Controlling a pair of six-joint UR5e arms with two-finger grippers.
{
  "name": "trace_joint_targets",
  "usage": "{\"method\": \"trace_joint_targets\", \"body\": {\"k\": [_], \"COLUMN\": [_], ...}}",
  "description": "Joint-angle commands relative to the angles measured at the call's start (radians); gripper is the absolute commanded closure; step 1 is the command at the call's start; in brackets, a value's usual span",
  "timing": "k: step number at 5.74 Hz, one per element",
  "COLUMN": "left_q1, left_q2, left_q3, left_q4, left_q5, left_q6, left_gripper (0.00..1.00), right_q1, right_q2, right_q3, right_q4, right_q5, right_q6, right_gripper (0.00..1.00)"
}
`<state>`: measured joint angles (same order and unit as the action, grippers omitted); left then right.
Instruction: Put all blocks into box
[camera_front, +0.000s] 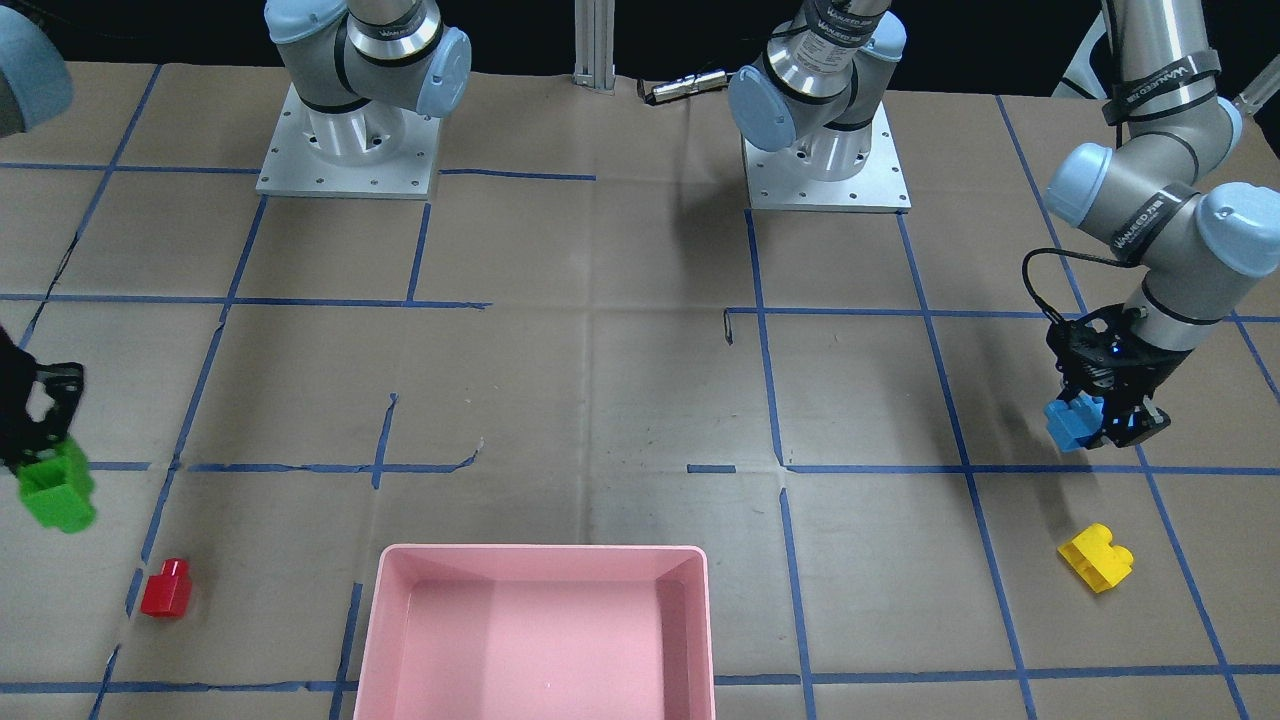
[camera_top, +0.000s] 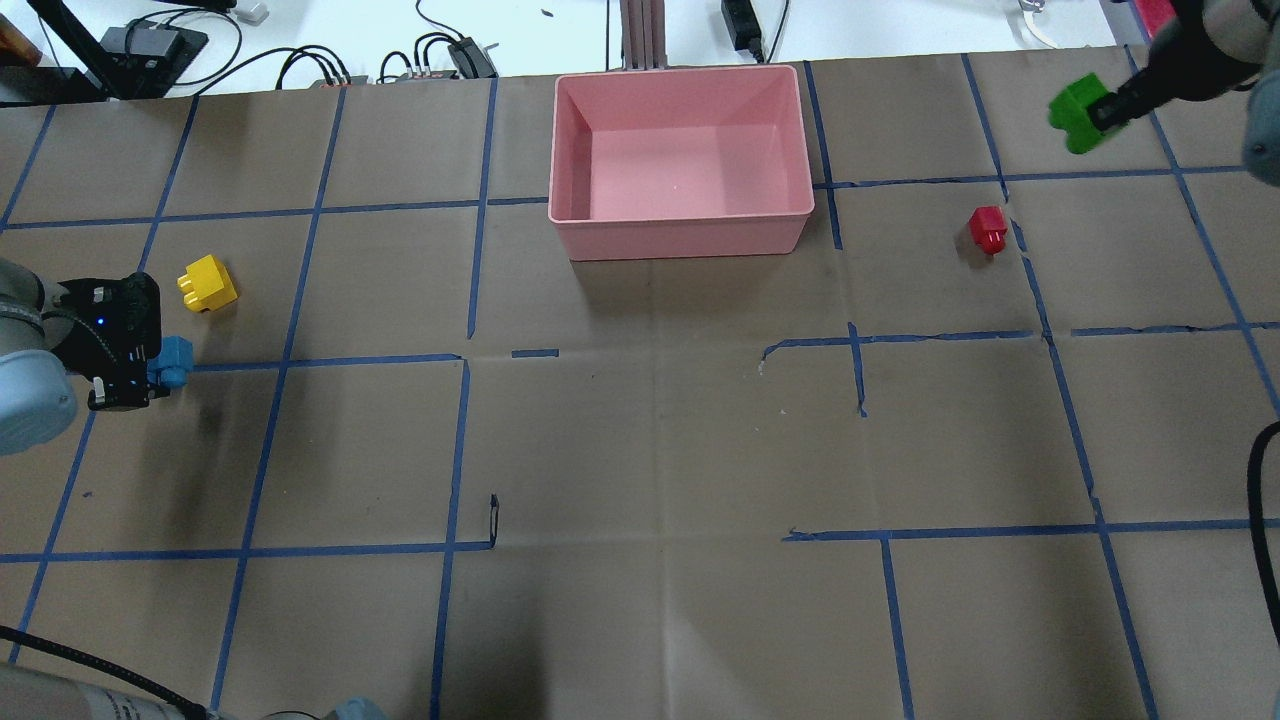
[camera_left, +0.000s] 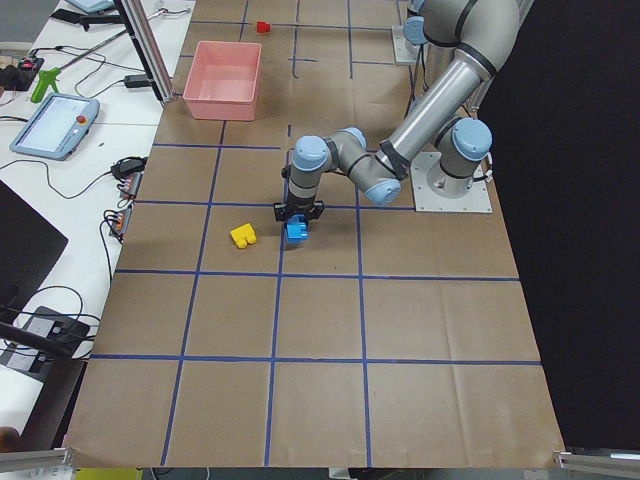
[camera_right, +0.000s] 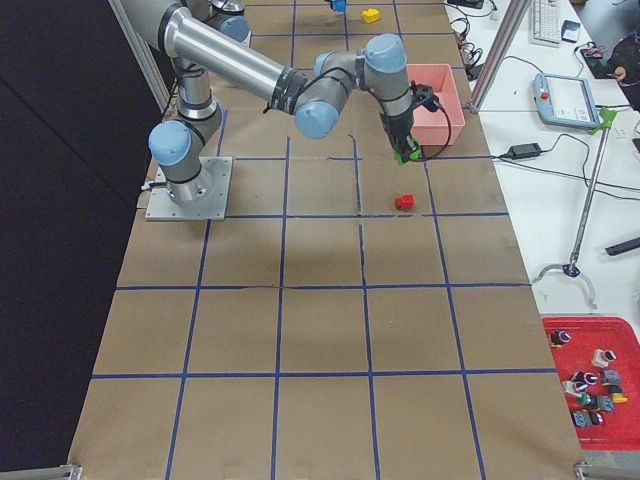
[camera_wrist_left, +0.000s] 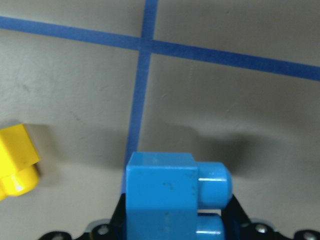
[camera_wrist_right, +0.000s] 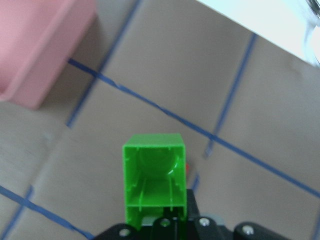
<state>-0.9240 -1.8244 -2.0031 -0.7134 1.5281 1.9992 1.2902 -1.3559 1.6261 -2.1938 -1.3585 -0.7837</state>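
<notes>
Left gripper: my jaws are closed on the light blue brick. It is held side-on with its studs pointing sideways, at the far left of the table. Its shadow falls apart from it on the paper, so it appears to be off the surface.

Yellow brick: lying on the table just beyond the left gripper, on the far side, not touching it.

Right gripper: my jaws are clamped on the green brick. Its hollow underside faces the wrist camera, and it is held above the table at the far right.

Red brick: resting on the table to the right of the box, between the box and the held green brick, apart from both.

Box: the pink tray sits at the far edge of the table, about midway between my two arms. All four bricks are outside it, and both grippers are well apart from it
</notes>
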Motion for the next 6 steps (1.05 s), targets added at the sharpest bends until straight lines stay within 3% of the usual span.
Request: {"method": "trace_joint_targets", "body": {"k": [1,3,4,5,6], "left_q1": [-0.016,-0.067,-0.099,-0.122,-0.165], "left_q2": [0.029,0.051,0.053,0.044,0.033], "left_q3": [0.111,0.257,0.329,0.393,0.439], "left_q4": [-0.143,-0.384,-0.471,-0.559,-0.596], "left_q5": [-0.008,-0.052,-0.049,-0.051,-0.048], "left_q6": [-0.104,-0.41,-0.516,-0.71,-0.872], "left_gripper": [0.92,0.94,0.94,0.95,0.95], "right_q1": [0.192,0.303,0.316,0.317,0.317], "right_q2": [0.143,0.309,0.336,0.336,0.337], "right_q3": [-0.087,-0.237,-0.253,-0.244,-0.245], "right_q4": [-0.108,-0.168,-0.172,-0.167,-0.164], "right_q5": [0.27,0.286,0.277,0.266,0.265], "right_q6": [0.065,0.112,0.11,0.101,0.103], "right_gripper": [0.98,0.98,0.71,0.01,0.0]}}
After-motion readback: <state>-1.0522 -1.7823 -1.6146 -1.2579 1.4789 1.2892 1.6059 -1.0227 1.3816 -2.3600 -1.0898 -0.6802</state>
